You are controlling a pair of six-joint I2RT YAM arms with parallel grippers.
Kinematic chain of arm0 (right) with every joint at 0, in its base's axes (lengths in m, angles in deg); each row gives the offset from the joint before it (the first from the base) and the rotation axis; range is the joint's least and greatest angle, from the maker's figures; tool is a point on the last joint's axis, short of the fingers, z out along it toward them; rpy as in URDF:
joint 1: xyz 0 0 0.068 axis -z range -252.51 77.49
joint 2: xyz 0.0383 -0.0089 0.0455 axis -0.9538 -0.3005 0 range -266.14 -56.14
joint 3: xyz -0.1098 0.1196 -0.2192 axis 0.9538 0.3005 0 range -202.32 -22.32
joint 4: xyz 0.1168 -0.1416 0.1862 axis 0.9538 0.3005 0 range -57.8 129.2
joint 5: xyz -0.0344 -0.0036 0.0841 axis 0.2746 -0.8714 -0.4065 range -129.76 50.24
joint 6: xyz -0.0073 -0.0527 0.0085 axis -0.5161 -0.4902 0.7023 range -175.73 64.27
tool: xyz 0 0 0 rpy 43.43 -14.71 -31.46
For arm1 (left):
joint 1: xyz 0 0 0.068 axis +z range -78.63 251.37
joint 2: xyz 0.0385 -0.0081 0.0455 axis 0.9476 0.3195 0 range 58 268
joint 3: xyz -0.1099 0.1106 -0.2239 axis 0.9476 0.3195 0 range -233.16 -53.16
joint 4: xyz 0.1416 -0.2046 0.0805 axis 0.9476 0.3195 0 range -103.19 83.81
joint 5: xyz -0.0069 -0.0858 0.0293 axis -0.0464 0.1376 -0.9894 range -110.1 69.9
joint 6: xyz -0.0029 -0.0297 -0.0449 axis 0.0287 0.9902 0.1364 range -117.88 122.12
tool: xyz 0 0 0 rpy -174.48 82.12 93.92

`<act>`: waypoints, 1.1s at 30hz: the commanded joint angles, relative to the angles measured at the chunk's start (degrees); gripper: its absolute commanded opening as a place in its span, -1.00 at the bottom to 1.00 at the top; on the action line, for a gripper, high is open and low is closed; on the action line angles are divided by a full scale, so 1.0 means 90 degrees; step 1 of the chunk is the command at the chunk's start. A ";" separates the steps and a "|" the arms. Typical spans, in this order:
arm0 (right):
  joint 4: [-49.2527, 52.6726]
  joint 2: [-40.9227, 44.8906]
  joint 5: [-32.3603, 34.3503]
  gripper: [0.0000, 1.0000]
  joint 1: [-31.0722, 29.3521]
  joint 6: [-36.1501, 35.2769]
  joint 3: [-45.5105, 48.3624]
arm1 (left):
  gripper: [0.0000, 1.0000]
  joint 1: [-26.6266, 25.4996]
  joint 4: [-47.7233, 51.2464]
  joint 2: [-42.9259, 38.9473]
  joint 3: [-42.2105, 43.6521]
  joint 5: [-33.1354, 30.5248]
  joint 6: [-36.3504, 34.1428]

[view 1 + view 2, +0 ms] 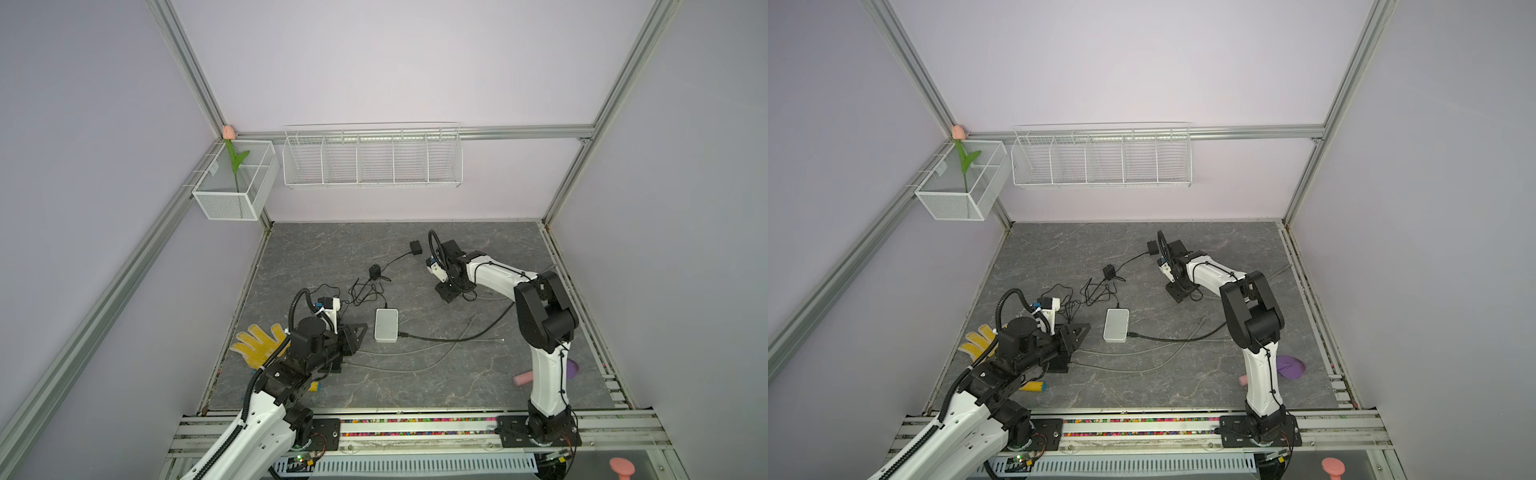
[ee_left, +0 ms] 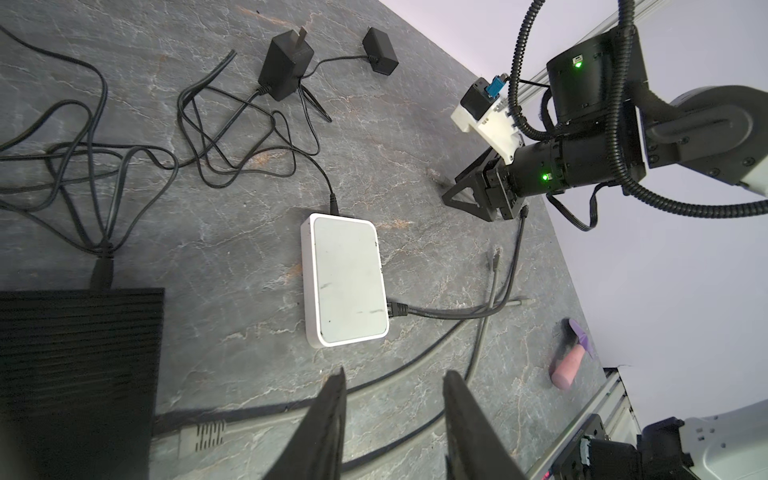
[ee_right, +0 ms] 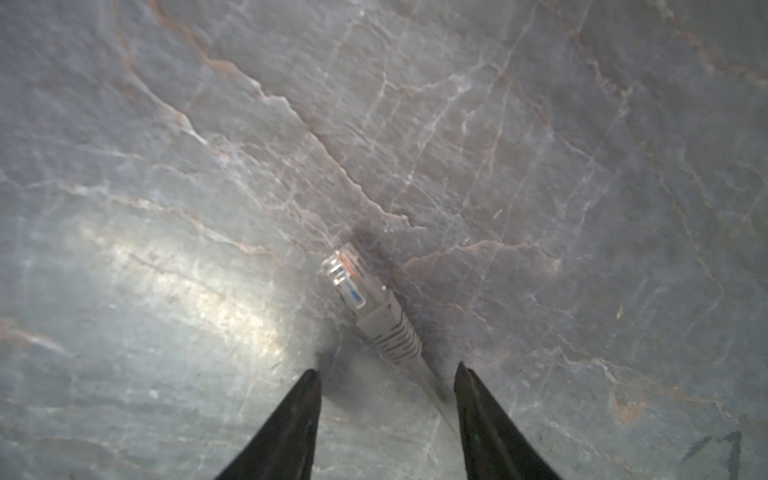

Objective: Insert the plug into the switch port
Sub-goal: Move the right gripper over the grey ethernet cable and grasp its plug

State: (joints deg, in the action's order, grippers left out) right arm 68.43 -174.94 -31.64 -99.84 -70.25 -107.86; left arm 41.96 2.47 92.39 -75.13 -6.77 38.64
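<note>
Plug (image 3: 353, 282), clear-tipped on a grey lead (image 3: 424, 378), lies flat on the grey stone-patterned table (image 1: 457, 374). We see it clearly only through the right wrist camera. It rests just ahead of the right gripper (image 3: 387, 369), whose claw is released: both fingers stand apart, and the lead runs back between them unpinched. In both top views that gripper points down at the table at about 2 o'clock from the white switch (image 1: 386, 325), well apart from it, and its body hides the plug there. We find the switch lying flat near the table's middle. A black cable (image 1: 457, 338) is already seated in its side at roughly 4 o'clock, and a thin power lead (image 2: 332, 199) enters it at 12 o'clock. The left gripper (image 2: 395, 372) hovers at 9 o'clock of the switch, near it but not touching. Its claw is released too, with the fingers spread and grasping nothing. A yellow glove (image 1: 259, 345) lies farther out at 9 o'clock.
</note>
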 commanded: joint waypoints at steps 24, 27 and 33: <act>0.0618 -0.0414 -0.0702 -0.54 0.0166 0.0074 -0.0315 | -0.23 0.0025 0.0310 0.0246 -0.0402 -0.0223 -0.0186; 0.0518 -0.0270 -0.0765 -0.74 0.0107 0.0139 -0.0117 | -0.24 0.0025 0.0247 0.0437 -0.0522 -0.0264 -0.0266; 0.0333 -0.0017 -0.0752 -0.85 0.0001 0.0188 0.0182 | -0.23 0.0034 0.0053 0.0736 -0.0615 -0.0211 -0.0293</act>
State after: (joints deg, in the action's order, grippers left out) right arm 68.78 -176.27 -36.54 -98.77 -69.24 -109.19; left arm 42.02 4.02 98.40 -78.96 -8.26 37.30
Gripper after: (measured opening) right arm 0.113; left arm 0.384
